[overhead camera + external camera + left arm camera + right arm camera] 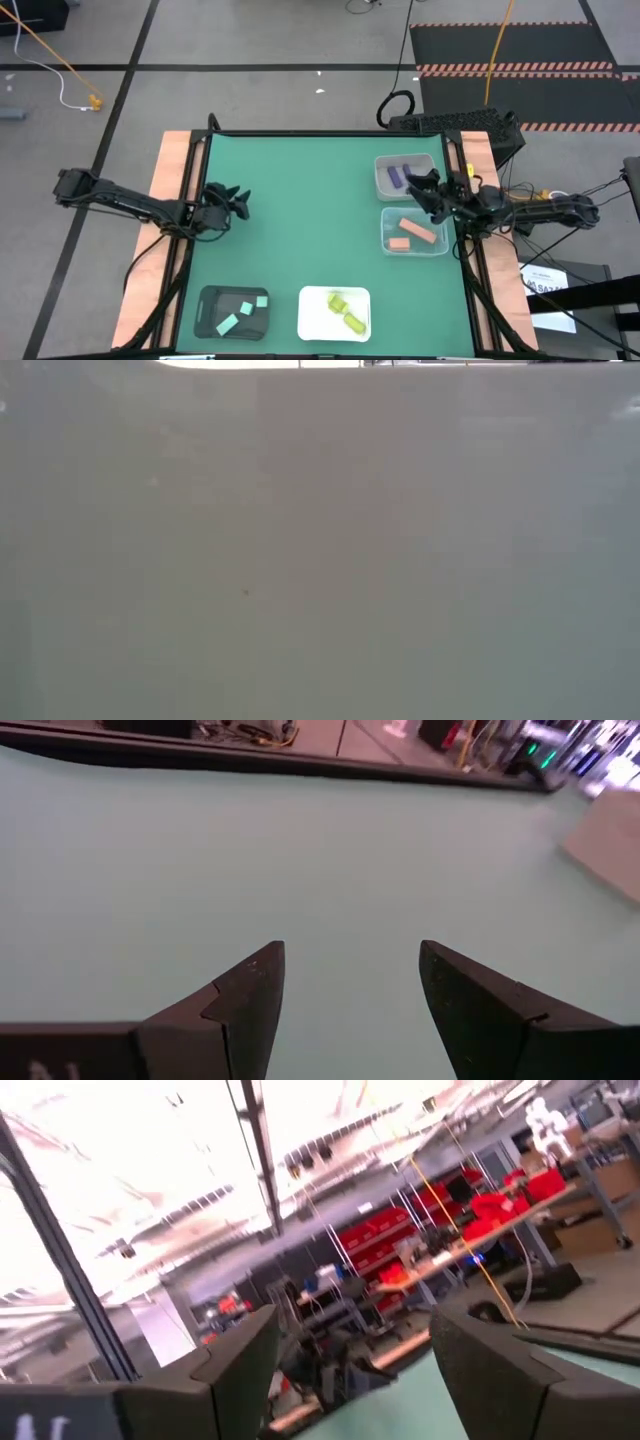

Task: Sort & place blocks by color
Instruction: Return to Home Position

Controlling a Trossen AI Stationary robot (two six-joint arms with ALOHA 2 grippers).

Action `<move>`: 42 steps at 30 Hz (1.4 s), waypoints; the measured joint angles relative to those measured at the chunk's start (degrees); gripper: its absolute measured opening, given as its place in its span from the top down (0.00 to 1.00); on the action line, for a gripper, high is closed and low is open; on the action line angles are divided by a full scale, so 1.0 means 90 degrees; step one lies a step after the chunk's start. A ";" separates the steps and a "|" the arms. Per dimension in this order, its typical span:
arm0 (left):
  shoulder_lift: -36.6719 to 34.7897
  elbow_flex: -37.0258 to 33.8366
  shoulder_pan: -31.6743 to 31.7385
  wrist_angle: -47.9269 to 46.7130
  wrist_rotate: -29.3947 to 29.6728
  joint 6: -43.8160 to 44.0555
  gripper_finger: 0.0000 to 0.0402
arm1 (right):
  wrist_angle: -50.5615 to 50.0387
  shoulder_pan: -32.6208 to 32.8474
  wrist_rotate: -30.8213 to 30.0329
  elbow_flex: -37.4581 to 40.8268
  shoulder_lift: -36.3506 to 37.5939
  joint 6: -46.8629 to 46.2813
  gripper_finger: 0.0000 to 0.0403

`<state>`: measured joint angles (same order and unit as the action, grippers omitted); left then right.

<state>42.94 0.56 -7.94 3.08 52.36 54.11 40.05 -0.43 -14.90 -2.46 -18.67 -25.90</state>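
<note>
The left arm lies stretched in from the frame's left edge, its left gripper at centre-left with fingers spread wide. The right arm enters from the right edge, the right gripper at upper right, fingers likewise parted

No readable text anywhere; print on white sheet illegible.

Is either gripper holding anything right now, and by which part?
Nothing is held. The left gripper and the right gripper are both open and empty.
</note>
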 joint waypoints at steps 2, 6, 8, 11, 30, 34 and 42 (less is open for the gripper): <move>-0.0258 0.0000 0.0000 0.0000 -0.0001 0.0000 0.42 | -0.0002 0.0000 0.0000 0.0000 0.0218 0.0000 0.38; -0.0913 0.0000 0.0030 0.0013 0.0000 0.0001 0.42 | 0.0004 -0.0001 -0.0002 0.0000 0.0609 0.0000 0.38; -0.1187 0.0000 0.0107 0.0011 0.0002 0.0002 0.42 | 0.0000 -0.0002 -0.0002 0.0000 0.0762 0.0001 0.38; -0.1636 0.0002 0.0304 0.0011 0.0000 0.0005 0.42 | 0.0000 -0.0043 0.0000 0.0000 0.1002 0.0001 0.38; -0.3517 0.0002 0.2394 0.0014 0.0005 0.0015 0.42 | 0.0002 -0.2755 -0.0001 0.0000 0.1968 -0.0001 0.38; -0.3777 0.0002 0.2792 0.0016 0.0007 0.0012 0.42 | 0.0000 -0.3518 -0.0001 0.0000 0.2026 -0.0001 0.38; -0.4212 0.0002 0.3506 0.0013 0.0005 0.0005 0.42 | 0.0000 -0.5017 -0.0001 0.0000 0.2032 0.0001 0.38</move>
<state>5.04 0.58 23.61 3.20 52.40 54.15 40.05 -45.58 -14.90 -2.46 -0.38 -25.89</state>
